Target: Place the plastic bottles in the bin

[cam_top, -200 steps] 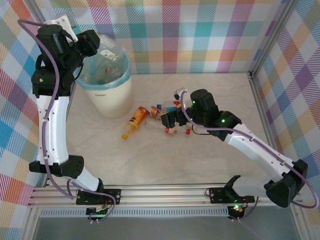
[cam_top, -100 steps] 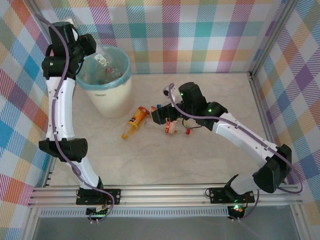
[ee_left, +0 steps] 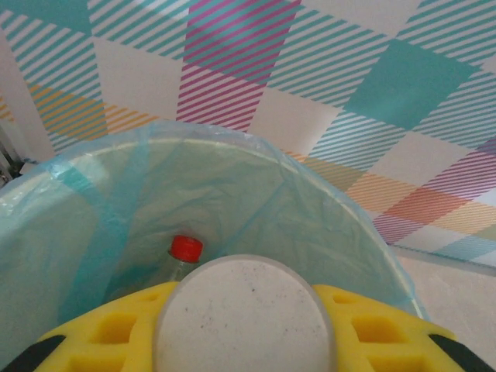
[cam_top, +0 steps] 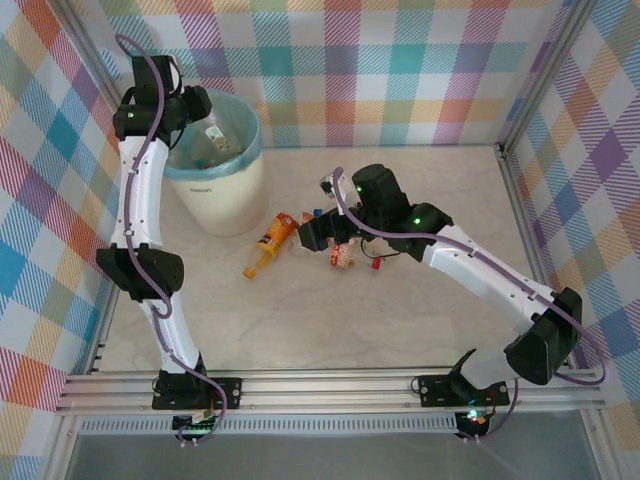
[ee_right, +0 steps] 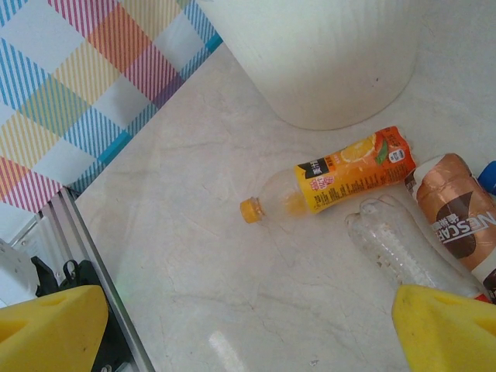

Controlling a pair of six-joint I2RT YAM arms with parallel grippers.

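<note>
My left gripper [cam_top: 196, 104] hangs over the bin [cam_top: 216, 192], shut on a clear plastic bottle [cam_top: 212, 131]. In the left wrist view that bottle's round grey end [ee_left: 245, 306] sits between my yellow fingers [ee_left: 116, 333], above the blue-green liner [ee_left: 325, 209]. A red-capped bottle [ee_left: 186, 249] lies inside the bin. My right gripper [cam_top: 316, 234] is open, well above the table with bare table between its fingers [ee_right: 54, 325]. An orange-labelled bottle [ee_right: 341, 180] lies ahead of it, a crushed clear bottle [ee_right: 403, 248] by its right finger, and a brown-labelled one [ee_right: 457, 221] beyond.
More bottles and a loose red cap [cam_top: 377, 265] lie under the right wrist around [cam_top: 343, 256]. The checked wall stands right behind the bin. An aluminium rail [ee_right: 85, 240] borders the table to the left. Bare table [cam_top: 300, 320] stretches toward the arm bases.
The left arm has swung its bottle farther over the bin's mouth. The right gripper slid left toward the orange bottle and narrowed slightly, then held still.
</note>
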